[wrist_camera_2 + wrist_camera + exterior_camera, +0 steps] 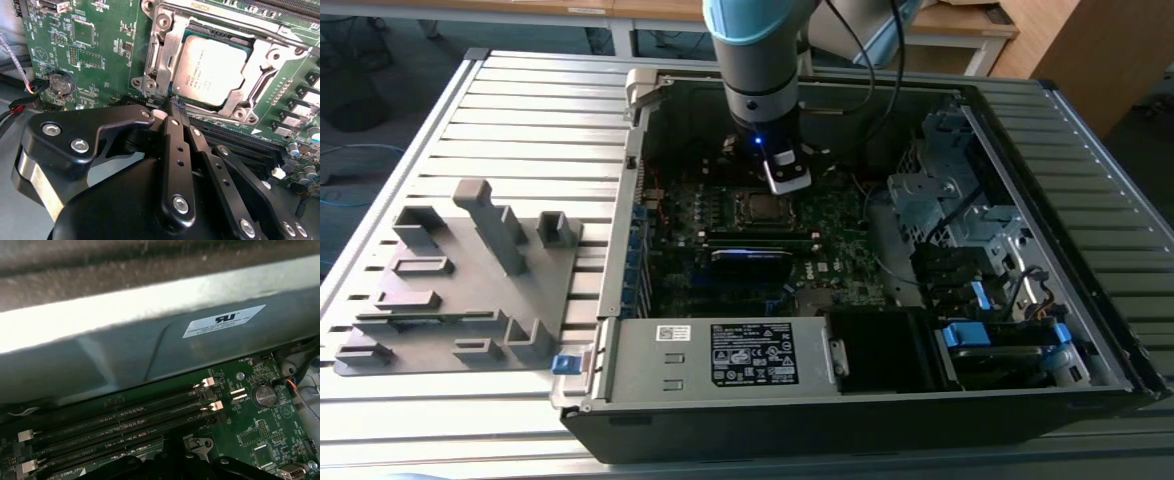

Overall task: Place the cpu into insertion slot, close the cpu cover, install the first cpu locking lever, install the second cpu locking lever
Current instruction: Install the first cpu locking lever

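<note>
Upper middle of the exterior view: the gripper [786, 185], fingers pressed together, stands at the cpu cover [162, 60], closed over the cpu [212, 70]. Lever locking seems in hand; it needs a precise push.

I count one cpu [212, 70], one cpu cover [164, 52], one coin battery [61, 83], one computer case [854, 425] and one grey fixture tray [434, 285] at its nine o'clock in the exterior view

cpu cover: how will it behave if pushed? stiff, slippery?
The cpu cover is a thin bare-metal frame, so it is probably stiff but slightly springy. Its shiny face looks slippery for the gripper beside it. It lies flat over the edges of the cpu, so pressing down should meet firm support.
</note>
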